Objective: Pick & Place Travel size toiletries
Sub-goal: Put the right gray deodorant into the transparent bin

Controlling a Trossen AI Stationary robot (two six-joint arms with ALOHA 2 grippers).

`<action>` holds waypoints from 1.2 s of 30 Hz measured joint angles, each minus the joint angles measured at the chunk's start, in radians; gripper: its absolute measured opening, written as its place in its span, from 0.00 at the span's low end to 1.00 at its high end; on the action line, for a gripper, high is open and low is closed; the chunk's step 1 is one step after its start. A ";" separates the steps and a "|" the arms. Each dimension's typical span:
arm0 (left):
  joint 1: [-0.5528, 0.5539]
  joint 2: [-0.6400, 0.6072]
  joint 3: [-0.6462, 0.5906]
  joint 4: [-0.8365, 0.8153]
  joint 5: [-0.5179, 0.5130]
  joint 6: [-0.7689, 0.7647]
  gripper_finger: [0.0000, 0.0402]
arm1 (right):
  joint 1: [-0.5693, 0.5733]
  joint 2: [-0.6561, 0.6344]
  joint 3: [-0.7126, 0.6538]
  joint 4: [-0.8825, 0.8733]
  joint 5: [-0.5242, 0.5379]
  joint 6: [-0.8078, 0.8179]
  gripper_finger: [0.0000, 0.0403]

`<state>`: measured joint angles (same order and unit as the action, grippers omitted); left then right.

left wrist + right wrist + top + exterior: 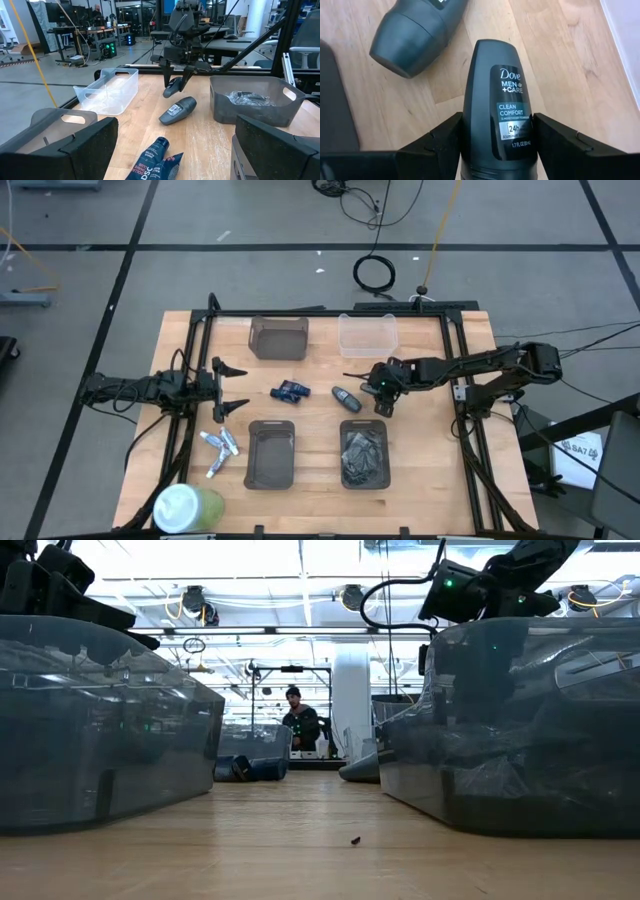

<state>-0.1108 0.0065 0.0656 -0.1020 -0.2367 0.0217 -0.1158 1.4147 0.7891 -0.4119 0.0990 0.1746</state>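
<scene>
My right gripper [497, 145] is shut on a dark grey Dove roll-on deodorant [500, 100] and holds it above mid-table [381, 390]. A second grey deodorant [346, 398] lies on its side just left of it. Two blue tubes [290, 391] lie at mid-table. The small white-and-silver travel size toiletries [220, 448] lie flat near the front left. My left gripper [235, 388] waits open at the table's left, touching nothing. My right gripper pinches the deodorant's two sides [470, 135] between its two fingers, at the end nearer the wrist. The fingers slant down from the table's right. The bottle hangs tilted below them [172, 87], rounded end away from the fingers and clear of the table.
Two dark trays sit near the front, one bare [270, 452] and one with dark crumpled packets [364, 452]. A dark tray [278, 337] and a clear tray [368, 334] stand at the far edge. A green-tinted round container [187, 507] stands at the front left corner.
</scene>
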 joint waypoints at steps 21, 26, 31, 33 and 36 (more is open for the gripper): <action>0.000 0.000 0.000 0.000 0.000 0.000 0.98 | 0.000 -0.001 0.001 0.253 0.000 -0.145 0.52; 0.000 0.000 0.000 0.000 0.000 0.000 0.98 | 0.000 -0.001 0.001 0.365 0.002 -0.185 0.52; 0.000 0.000 0.000 0.000 0.000 0.000 0.98 | 0.000 -0.001 0.002 0.466 0.001 -0.230 0.52; 0.000 0.000 0.000 0.000 0.000 0.000 0.98 | 0.000 -0.001 0.002 0.494 0.001 -0.248 0.52; 0.000 0.000 0.000 0.000 0.000 0.000 0.98 | 0.000 -0.001 0.002 0.540 0.001 -0.263 0.52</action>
<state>-0.1108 0.0063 0.0657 -0.1018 -0.2367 0.0219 -0.1158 1.4136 0.7910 0.1285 0.0998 -0.0886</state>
